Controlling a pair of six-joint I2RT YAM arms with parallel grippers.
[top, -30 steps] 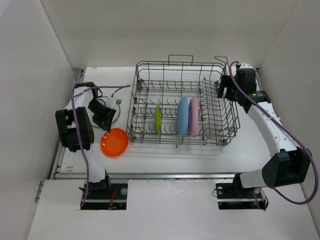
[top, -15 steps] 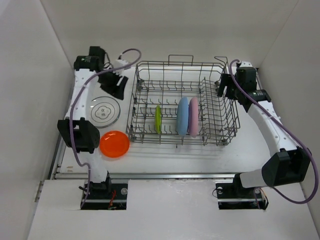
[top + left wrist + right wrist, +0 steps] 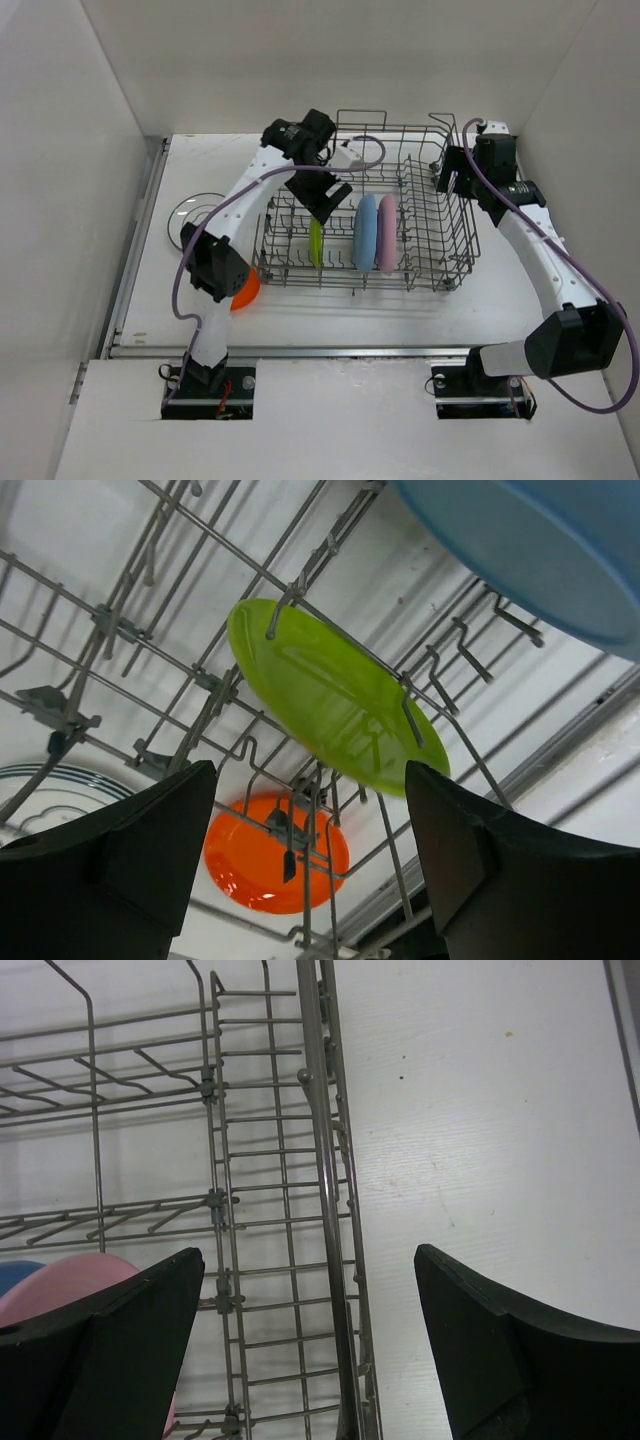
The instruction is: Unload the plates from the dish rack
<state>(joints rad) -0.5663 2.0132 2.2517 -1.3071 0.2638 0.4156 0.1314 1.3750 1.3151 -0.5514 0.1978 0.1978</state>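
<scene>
The grey wire dish rack (image 3: 430, 262) holds three plates on edge: lime-green (image 3: 315, 243), light-blue (image 3: 364, 232) and pink (image 3: 387, 234). My left gripper (image 3: 322, 203) is open and empty, hovering over the rack just above the lime-green plate (image 3: 335, 697); the light-blue plate (image 3: 540, 550) shows beside it. An orange plate (image 3: 245, 290) lies on the table left of the rack, half hidden by my left arm, and shows through the wires (image 3: 272, 852). A white patterned plate (image 3: 192, 212) lies further left. My right gripper (image 3: 450, 177) is open and empty over the rack's right wall (image 3: 325, 1160); the pink plate (image 3: 70, 1275) shows there.
White enclosure walls stand at the left, back and right. A metal rail (image 3: 300, 350) runs along the table's near edge. The rack's raised handle (image 3: 361, 115) stands at the back.
My left arm has swung from the white plate at the left, round the back left corner, to above the rack over the lime-green plate. The right arm has not moved.
</scene>
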